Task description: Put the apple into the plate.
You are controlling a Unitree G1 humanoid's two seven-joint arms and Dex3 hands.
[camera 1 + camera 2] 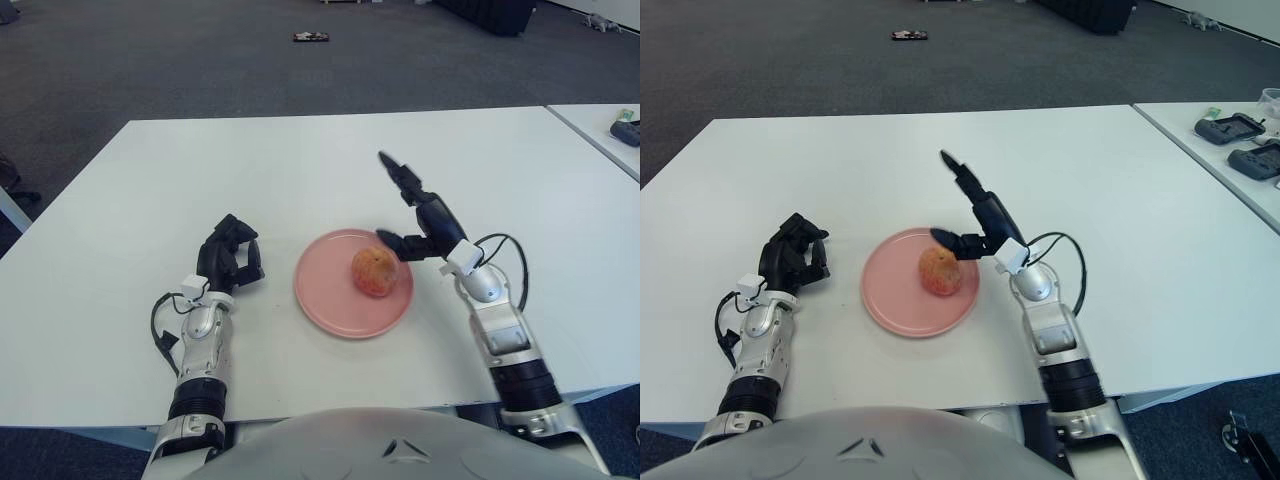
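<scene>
**Apple on the plate, right hand open beside it**

We see the apple (372,271) sitting on the pink plate (325,300), a little toward the plate's right side and resting on the plate's flat inner surface. The plate lies on the white table (300,160), near the edge closest to us.

Our right hand (417,214) is raised just to the right of the plate, over its right rim. Its fingers (400,175) are stretched out long and point up and away from the plate, while the thumb (392,242) reaches toward the apple's right side; we cannot tell whether it touches the fruit. The hand is spread wide and holds nothing. A black cable (510,255) loops by the wrist.

Our left hand (231,256) shows to the left of the plate, well apart from it, with its dark fingers curled in on themselves around nothing.

Beyond the plate, past the far table edge, a small dark object (311,38) lies on the grey carpet. To the plate's far right stands a second white table (1230,150), carrying two dark devices (1240,140).
</scene>
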